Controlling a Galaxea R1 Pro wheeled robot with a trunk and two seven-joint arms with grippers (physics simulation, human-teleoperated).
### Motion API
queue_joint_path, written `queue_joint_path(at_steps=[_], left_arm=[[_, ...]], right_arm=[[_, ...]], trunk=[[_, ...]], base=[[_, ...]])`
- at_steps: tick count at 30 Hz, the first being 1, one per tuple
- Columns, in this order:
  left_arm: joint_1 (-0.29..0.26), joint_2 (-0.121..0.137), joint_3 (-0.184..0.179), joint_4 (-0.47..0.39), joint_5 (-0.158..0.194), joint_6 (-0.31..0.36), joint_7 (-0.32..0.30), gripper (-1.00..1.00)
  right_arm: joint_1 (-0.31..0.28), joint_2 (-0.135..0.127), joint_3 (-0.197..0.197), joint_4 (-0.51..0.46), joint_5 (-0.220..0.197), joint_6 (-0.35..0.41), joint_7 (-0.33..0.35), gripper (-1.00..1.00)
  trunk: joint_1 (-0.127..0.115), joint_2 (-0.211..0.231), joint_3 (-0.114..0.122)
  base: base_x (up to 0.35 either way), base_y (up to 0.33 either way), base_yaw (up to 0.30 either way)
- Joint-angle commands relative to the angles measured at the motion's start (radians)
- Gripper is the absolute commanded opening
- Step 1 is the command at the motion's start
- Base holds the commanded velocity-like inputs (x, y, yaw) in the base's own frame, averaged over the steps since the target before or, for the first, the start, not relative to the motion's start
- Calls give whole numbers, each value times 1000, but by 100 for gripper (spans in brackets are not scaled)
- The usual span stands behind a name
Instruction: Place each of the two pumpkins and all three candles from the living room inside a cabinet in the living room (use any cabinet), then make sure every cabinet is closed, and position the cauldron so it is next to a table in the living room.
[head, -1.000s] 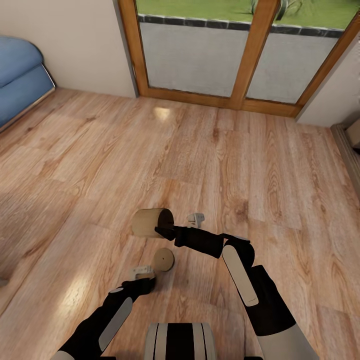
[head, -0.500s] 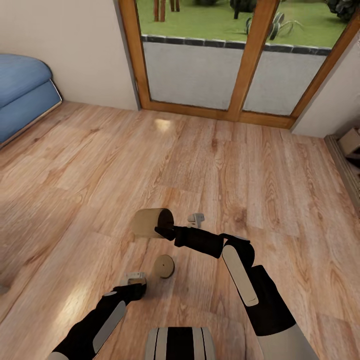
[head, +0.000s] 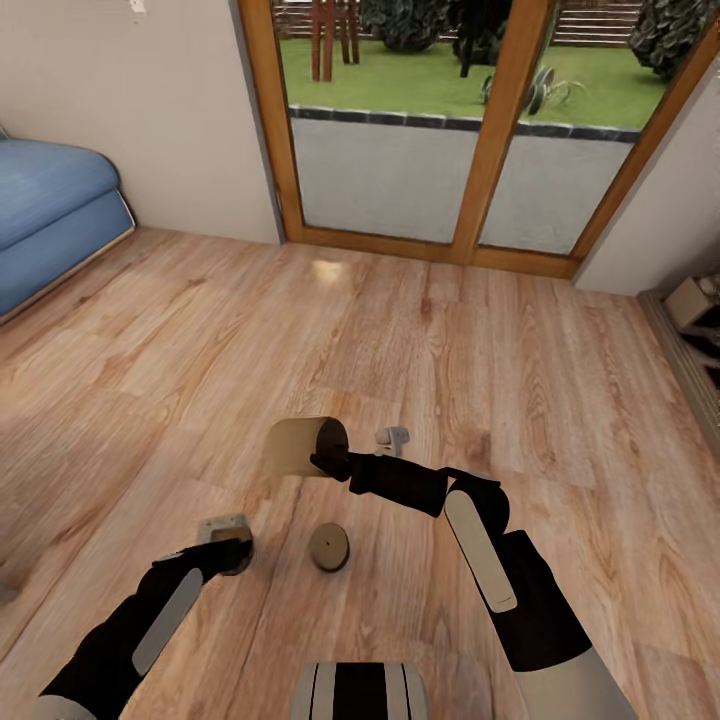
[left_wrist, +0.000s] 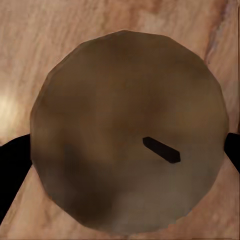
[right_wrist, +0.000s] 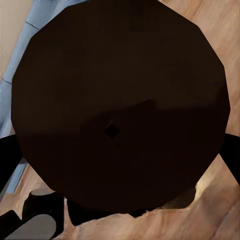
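My right gripper (head: 328, 463) is shut on a tan candle (head: 303, 445), held sideways above the wooden floor; in the right wrist view that candle's dark end (right_wrist: 120, 110) sits between the gripper's black fingers (right_wrist: 9, 160). A second candle (head: 329, 547) stands on the floor below, between my two arms. My left gripper (head: 236, 553) hangs to the left of it. In the left wrist view a candle end with a wick (left_wrist: 127, 132) sits tight between the black fingers (left_wrist: 7, 170); in the head view the wrist covers it. Pumpkins, cabinet and cauldron are out of view.
A blue sofa (head: 50, 215) stands at the far left. A wood-framed glass door (head: 480, 150) closes the far wall. Low furniture (head: 695, 330) lines the right edge. Wooden floor (head: 500, 340) stretches ahead. My base (head: 360, 690) shows at the bottom.
The head view has tilted up, showing more of the garden. My left gripper has moved left, away from the candle on the floor. The right arm holds its pose.
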Motion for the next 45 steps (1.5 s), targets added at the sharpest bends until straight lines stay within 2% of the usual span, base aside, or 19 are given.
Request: queue_joint_path(at_steps=[1,4,8,9,11,16,17,20,28,34,45], left_arm=[[0,9,11,-32,17,45,10,-100],[2,19,72,-97,20,144,10,-100],[6,21,159,-140,23,227,10,-100],[6,21,178,-157,23,266,10,-100],[7,21,201,-179,22,309,10,-100],[7,20,247,-198,23,356,10,-100],[7,16,257,-214,23,394,10,-100],[8,13,270,-248,34,434,10,-100],[11,13,276,-259,97,448,12,-100],[11,19,287,-258,115,448,13,-100],[11,16,290,-258,117,449,13,-100]], right_arm=[[0,0,-2,0,1,5,3,-100],[0,0,-2,4,1,5,3,-100],[0,1,-3,9,1,5,3,-100],[0,2,-3,10,0,5,3,-100],[0,2,-4,10,-2,5,3,-100],[0,2,-4,12,-6,-1,2,-100],[0,2,-5,12,-7,-3,1,-100],[0,2,-6,13,-7,-5,-2,-100],[0,2,-10,42,-8,-6,-4,-100],[0,2,-10,51,-9,-7,-5,-100],[0,2,-13,58,-9,-10,-5,-100]], trunk=[[0,0,3],[-2,1,15],[-4,2,30],[-4,2,34],[-5,2,42],[-7,4,61],[-8,4,65],[-9,4,77],[-13,6,108],[-15,8,131],[-20,10,173]], base=[[0,0,0],[0,0,0],[0,0,0],[0,0,0],[0,0,0],[0,0,0],[0,0,0],[0,0,0],[-1,0,0],[-153,0,0],[-12,0,0]])
